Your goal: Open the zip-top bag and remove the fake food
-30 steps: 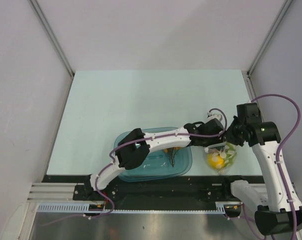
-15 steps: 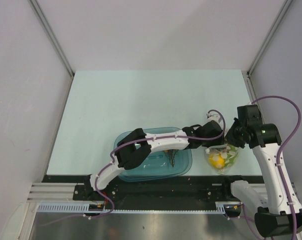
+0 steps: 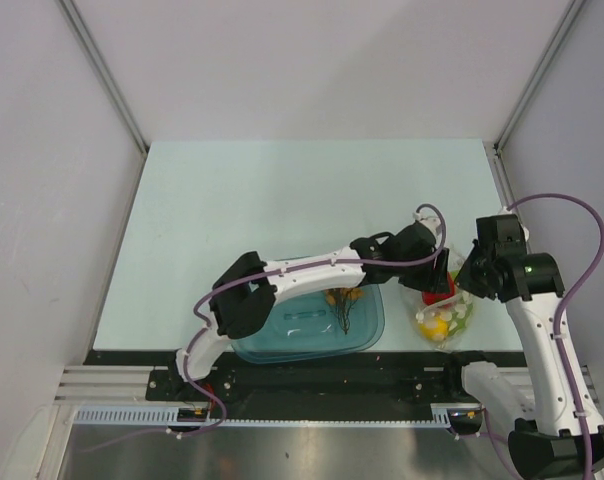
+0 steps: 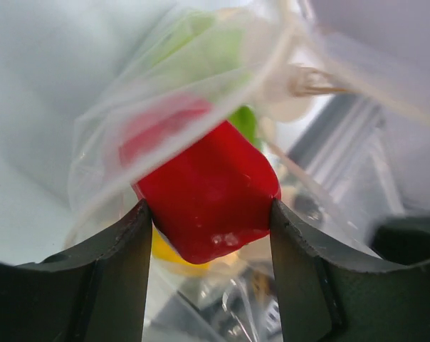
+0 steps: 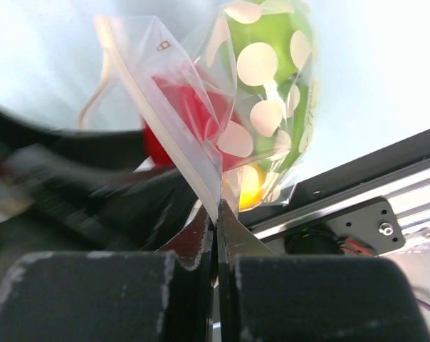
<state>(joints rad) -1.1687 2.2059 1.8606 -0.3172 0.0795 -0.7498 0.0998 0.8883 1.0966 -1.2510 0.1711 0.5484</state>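
Reaching over the teal tub [image 3: 282,340], the left arm is seen with its left hand [image 4: 209,206] closed on the red piece [image 3: 439,296]; both inner finger faces are pressed flat against the piece's sides. The piece's far end is veiled by the film of the zip-top bag [image 5: 265,85], so it is placed at the bag's mouth, partly inside. The right hand [image 5: 216,221] is closed tight on the bag's edge strip, which is pinched between the fingertips, and the bag is held up from there. White dots are printed on the clear film. A green fruit [image 5: 272,43] and a yellow fruit [image 5: 249,184] are seen inside the bag, below and beside the red piece. From above, the bag is located at the near right of the desk [image 3: 282,200], just right of the tub and close to the front rail. An orange-brown bunch on dark stems [image 3: 344,297] is seen lying inside the tub, near its right end under the left arm. Whether the bag's bottom is touching the desk cannot be told.
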